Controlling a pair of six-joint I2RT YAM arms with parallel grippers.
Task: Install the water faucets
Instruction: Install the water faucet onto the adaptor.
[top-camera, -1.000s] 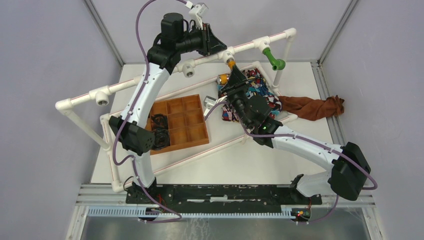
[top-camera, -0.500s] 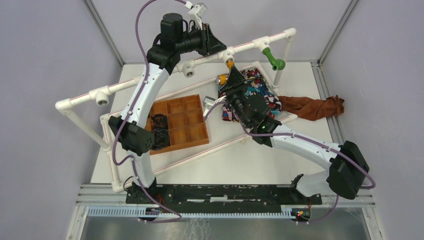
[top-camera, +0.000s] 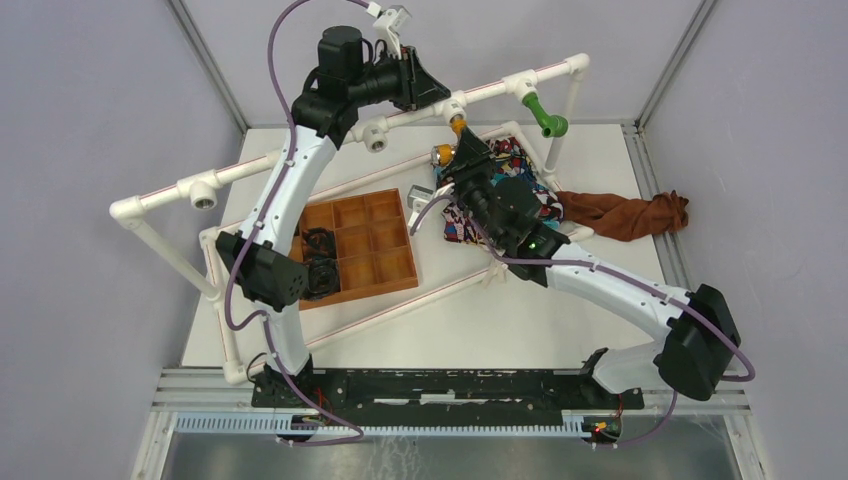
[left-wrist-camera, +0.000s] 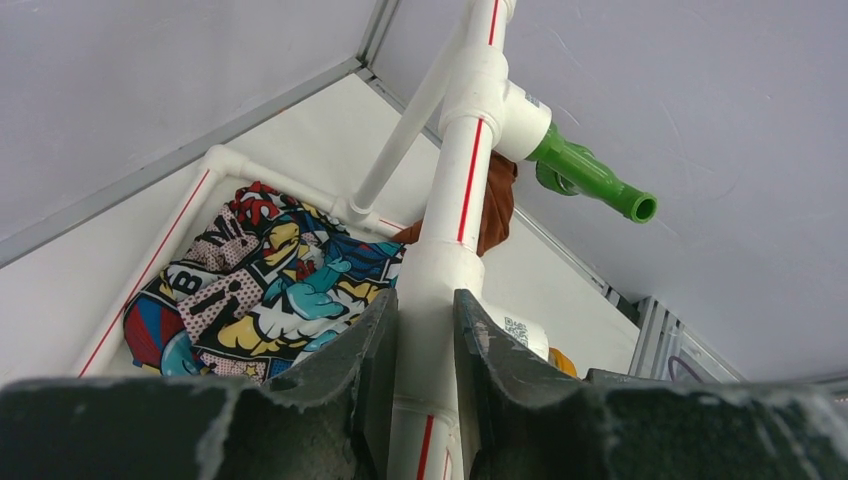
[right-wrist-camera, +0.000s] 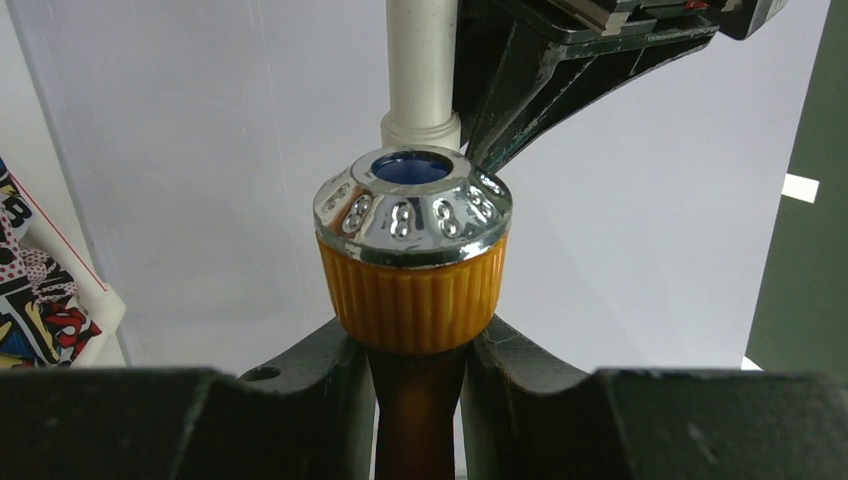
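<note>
The green faucet (top-camera: 545, 117) sticks out of a T-fitting near the right end of the raised white pipe (top-camera: 250, 165); the left wrist view shows the green faucet (left-wrist-camera: 590, 180) too. My left gripper (left-wrist-camera: 425, 310) is shut on that pipe (left-wrist-camera: 460, 190), beside the middle T-fitting. The orange-yellow faucet (right-wrist-camera: 413, 260), with its chrome-capped ribbed knob, is clamped at the stem by my right gripper (right-wrist-camera: 415, 345). Seen from above, this faucet (top-camera: 443, 153) hangs just under the middle fitting, its other orange end (top-camera: 458, 126) at the fitting's mouth; whether it is screwed in is hidden.
An orange compartment tray (top-camera: 395, 268) with black parts lies left of centre. A comic-print cloth (top-camera: 510, 190) and a brown cloth (top-camera: 625, 215) lie at the back right. Two bare T-fittings (top-camera: 377, 138) (top-camera: 205, 195) face forward on the pipe. Lower pipes (top-camera: 400, 310) cross the table.
My right gripper, with the orange-yellow faucet, has hardly moved. The left gripper keeps its hold on the pipe.
</note>
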